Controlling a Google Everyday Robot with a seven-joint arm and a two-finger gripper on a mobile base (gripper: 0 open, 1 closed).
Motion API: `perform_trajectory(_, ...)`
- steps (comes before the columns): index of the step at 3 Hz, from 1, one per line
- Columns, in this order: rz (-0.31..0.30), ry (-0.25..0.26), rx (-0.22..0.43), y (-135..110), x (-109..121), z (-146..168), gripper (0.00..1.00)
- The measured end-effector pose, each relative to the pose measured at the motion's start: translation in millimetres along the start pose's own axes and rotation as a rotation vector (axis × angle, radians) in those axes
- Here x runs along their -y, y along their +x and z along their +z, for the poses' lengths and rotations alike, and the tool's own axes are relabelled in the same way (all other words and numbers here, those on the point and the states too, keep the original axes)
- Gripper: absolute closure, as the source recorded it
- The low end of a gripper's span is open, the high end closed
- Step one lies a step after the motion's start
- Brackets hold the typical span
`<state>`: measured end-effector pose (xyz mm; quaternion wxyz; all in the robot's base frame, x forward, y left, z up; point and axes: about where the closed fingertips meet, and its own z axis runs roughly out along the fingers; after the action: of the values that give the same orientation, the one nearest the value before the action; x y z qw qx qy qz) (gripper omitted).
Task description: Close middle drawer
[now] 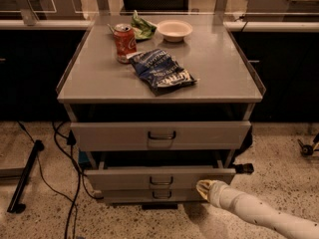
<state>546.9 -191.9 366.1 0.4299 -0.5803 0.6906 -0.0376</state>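
The middle drawer (124, 179) is a low grey front with a small dark handle, below the taller top drawer (109, 136) with a U-shaped handle. It stands pulled out a little, with a dark gap above it. The lowest drawer (129, 196) shows just beneath. My gripper (203, 188), on a white arm coming from the lower right, is against the right end of the middle drawer's front.
On the cabinet top (219, 68) lie a red soda can (124, 43), a blue chip bag (160, 71), a white bowl (174, 30) and a green bag (143, 28). Black cables (65, 148) and a black stand leg (25, 180) lie on the floor at the left.
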Motion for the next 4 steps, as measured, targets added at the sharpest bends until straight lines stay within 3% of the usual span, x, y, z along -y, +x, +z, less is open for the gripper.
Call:
perform_trajectory(2, -0.037, 0.003, -0.011, 7.8, 29.8, 39.6, 1.00)
perform_trajectory(3, -0.040, 0.003, -0.014, 8.7, 31.8, 42.2, 1.00)
perform_trajectory(4, -0.038, -0.047, 0.004, 3.3, 26.3, 33.5, 1.00)
